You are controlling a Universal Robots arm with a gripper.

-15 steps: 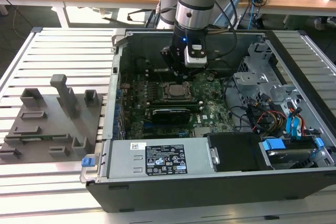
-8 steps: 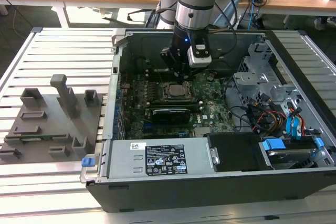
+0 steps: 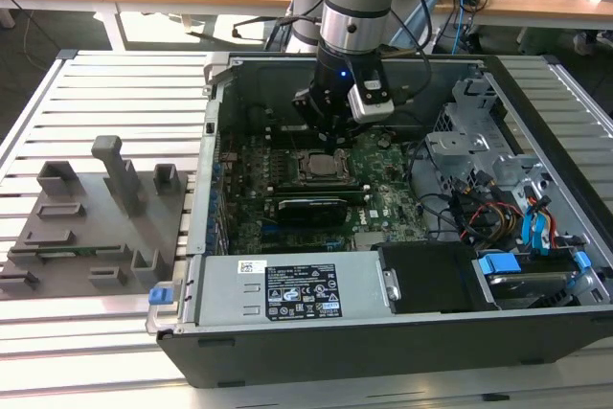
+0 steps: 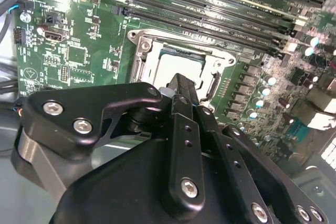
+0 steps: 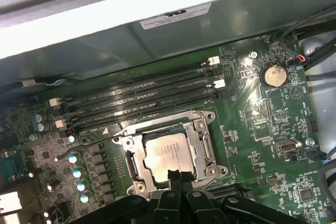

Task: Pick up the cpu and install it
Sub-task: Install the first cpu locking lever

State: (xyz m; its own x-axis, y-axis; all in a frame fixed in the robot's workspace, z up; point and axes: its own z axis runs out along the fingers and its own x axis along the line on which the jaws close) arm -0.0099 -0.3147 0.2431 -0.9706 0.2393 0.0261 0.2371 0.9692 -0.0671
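The cpu (image 5: 165,151) lies flat inside the metal-framed socket (image 5: 202,132) on the green motherboard (image 5: 262,124), its silvery top facing up. It also shows as a pale square (image 4: 173,64) in the second wrist view, and as a small square (image 3: 319,168) in the middle of the open computer case in the exterior view. My gripper (image 3: 330,141) hangs straight over the socket. Its black fingertips (image 5: 175,176) are pressed together just above the chip's near edge, with nothing between them. In the second wrist view the gripper (image 4: 181,83) covers part of the socket.
Memory slots (image 5: 142,98) run beside the socket, and a coin cell (image 5: 273,75) sits further along the board. The case walls (image 3: 215,112) enclose the work area. A power supply (image 3: 287,289) and a drive cage (image 3: 498,170) flank the board. Grey fixture blocks (image 3: 96,217) stand at the exterior view's left.
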